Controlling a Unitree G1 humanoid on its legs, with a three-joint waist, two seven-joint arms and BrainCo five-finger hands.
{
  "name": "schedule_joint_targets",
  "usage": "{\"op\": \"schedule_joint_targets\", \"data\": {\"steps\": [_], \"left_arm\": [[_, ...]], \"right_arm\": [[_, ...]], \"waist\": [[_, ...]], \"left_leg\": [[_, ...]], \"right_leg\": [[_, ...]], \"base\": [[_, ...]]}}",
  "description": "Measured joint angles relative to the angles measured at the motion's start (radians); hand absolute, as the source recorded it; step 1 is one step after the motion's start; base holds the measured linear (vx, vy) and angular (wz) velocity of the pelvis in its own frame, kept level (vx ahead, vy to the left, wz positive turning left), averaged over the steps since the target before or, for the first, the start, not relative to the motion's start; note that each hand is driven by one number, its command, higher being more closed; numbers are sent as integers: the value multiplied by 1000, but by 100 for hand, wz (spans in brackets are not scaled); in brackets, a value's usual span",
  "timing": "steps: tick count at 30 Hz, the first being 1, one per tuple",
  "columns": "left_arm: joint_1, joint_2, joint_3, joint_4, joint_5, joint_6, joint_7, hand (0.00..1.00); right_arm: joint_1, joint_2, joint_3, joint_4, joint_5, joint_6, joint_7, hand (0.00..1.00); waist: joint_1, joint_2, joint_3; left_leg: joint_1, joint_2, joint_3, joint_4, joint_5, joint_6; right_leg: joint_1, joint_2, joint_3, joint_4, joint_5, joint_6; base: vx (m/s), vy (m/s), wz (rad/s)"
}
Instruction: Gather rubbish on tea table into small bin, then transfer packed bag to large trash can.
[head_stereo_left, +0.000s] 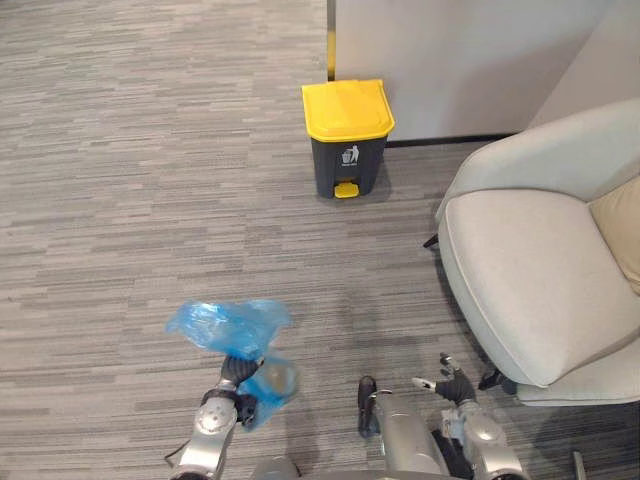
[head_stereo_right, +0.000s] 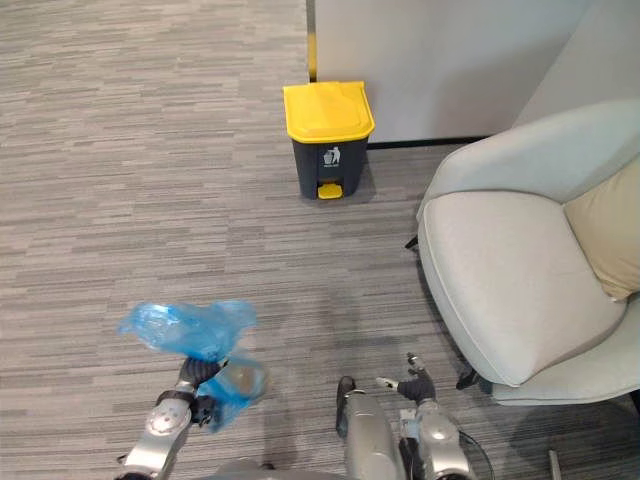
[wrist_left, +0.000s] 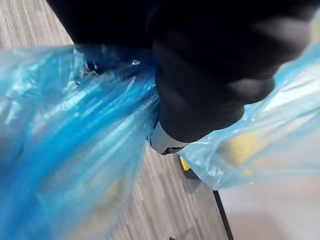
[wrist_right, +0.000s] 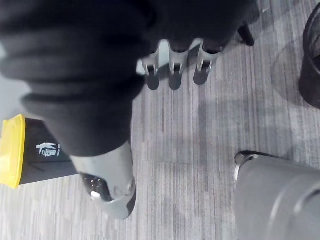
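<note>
A blue plastic bag (head_stereo_left: 225, 322) hangs above the carpet at the lower left, its neck bunched in my left hand (head_stereo_left: 238, 392), which is shut on it. The fuller part of the bag sags beside the hand, with pale rubbish showing through. In the left wrist view the blue bag (wrist_left: 65, 140) wraps around the dark hand cover (wrist_left: 200, 75). The large trash can (head_stereo_left: 347, 137), dark grey with a closed yellow lid and a yellow pedal, stands by the wall well ahead of the bag. My right hand (head_stereo_left: 455, 385) is low at the right, fingers (wrist_right: 172, 70) straight and holding nothing.
A light grey armchair (head_stereo_left: 530, 270) with a beige cushion (head_stereo_left: 620, 225) takes up the right side, its near edge close to my right hand. A white wall (head_stereo_left: 450, 60) runs behind the can. A dark mesh container (wrist_right: 311, 60) stands on the carpet in the right wrist view.
</note>
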Motion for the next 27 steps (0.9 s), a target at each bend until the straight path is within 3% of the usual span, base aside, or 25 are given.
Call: {"op": "schedule_joint_targets", "data": {"steps": [3,4,5,7,11,12,13,14,15,16,17,19,20,21,22,24,25,27], "left_arm": [[-27,-37,1,-4,0,0,-2,100],[-15,-51,0,-18,0,0,-2,100],[-2,-59,0,-44,0,-1,-3,100],[6,-60,0,-67,0,-1,-3,100],[18,-55,1,-68,0,-1,-3,100],[21,-55,3,-64,-1,-1,-3,100],[22,-55,3,-59,-1,0,-3,100],[26,-58,3,-59,-1,-1,-2,100],[30,-59,7,-49,-2,-1,-1,100],[26,-53,18,-30,-2,3,-1,100],[25,-44,38,-19,-2,5,-1,100],[35,-49,37,-19,-2,7,-1,100],[49,-45,35,-19,-2,10,-1,100],[53,-44,34,-21,-2,10,-1,100],[62,-39,28,-22,-2,10,0,100],[61,-29,22,-25,-3,10,1,100],[57,-24,22,-28,-5,9,1,100],[52,-16,22,-29,-10,9,1,100]], "right_arm": [[36,9,-18,-18,0,6,2,0],[58,21,-16,-59,1,5,1,0],[70,32,-17,-94,4,4,0,0],[71,40,-19,-110,12,2,0,0],[68,42,-18,-108,21,4,-1,0],[62,42,-24,-102,21,3,-2,0],[54,41,-29,-91,22,2,-3,0],[47,33,-40,-76,22,2,-6,0],[36,21,-39,-48,24,2,-11,0],[28,31,-36,-38,26,7,-13,0],[31,32,-41,-42,26,3,-15,0],[27,29,-43,-37,25,4,-16,0],[13,33,-39,-37,21,4,-15,0],[12,33,-37,-37,18,4,-14,0],[8,36,-31,-26,15,4,-12,0],[4,38,-21,-10,7,4,-6,0],[-1,41,-18,-10,3,4,-3,0],[-6,41,-17,-10,-1,4,2,0]], "waist": [[-2,16,10],[7,12,12],[14,11,12],[35,8,11],[61,1,15],[63,-3,17],[62,-8,18],[62,11,12],[69,22,13],[71,-9,5],[68,-32,-5],[66,-36,-5],[64,-36,-5],[62,-35,-4],[60,-34,-4],[54,-34,-4],[45,-33,-3],[32,-30,-1]], "left_leg": [[-56,71,-73,314,90,-16],[-121,109,-84,508,136,-13],[-188,143,-71,664,111,28],[-285,156,-51,731,86,65],[-396,113,-21,488,49,102],[-408,57,-37,310,62,83],[-404,31,-54,213,84,59],[-387,7,-85,57,143,33],[-375,8,-98,16,265,77],[-372,-22,-76,32,235,78],[-388,-59,-56,85,168,101],[-372,-80,-21,121,104,128],[-321,-102,12,115,70,136],[-308,-106,18,113,62,139],[-255,-112,43,110,41,159],[-193,-113,55,94,13,166],[-159,-111,55,73,6,167],[-113,-105,55,37,2,158]], "right_leg": [[143,27,-38,-32,-58,-18],[229,37,-38,-83,-66,-25],[293,45,-29,-125,-80,-25],[352,48,-11,-168,-93,-18],[430,27,19,-239,-108,12],[455,-5,30,-245,-121,47],[463,-16,36,-248,-128,60],[466,-16,49,-251,-143,87],[477,-9,83,-240,-170,122],[480,-44,103,-241,-180,137],[476,-89,126,-220,-199,166],[439,-126,173,-118,-211,186],[374,-157,205,62,-194,220],[360,-165,205,103,-185,233],[311,-178,207,245,-166,262],[241,-173,174,390,-182,232],[181,-155,138,439,-206,190],[99,-123,102,435,-230,149]], "base": [[434,-141,20],[413,-91,-6],[382,-59,-16],[293,28,-26],[275,158,-17],[258,200,-11],[336,271,-18],[264,262,-43],[432,381,-43],[444,377,-37],[386,286,-9],[393,305,-32],[365,271,-44],[381,211,-48],[290,92,-34],[357,68,-23],[359,-16,-2],[362,-57,0]]}}
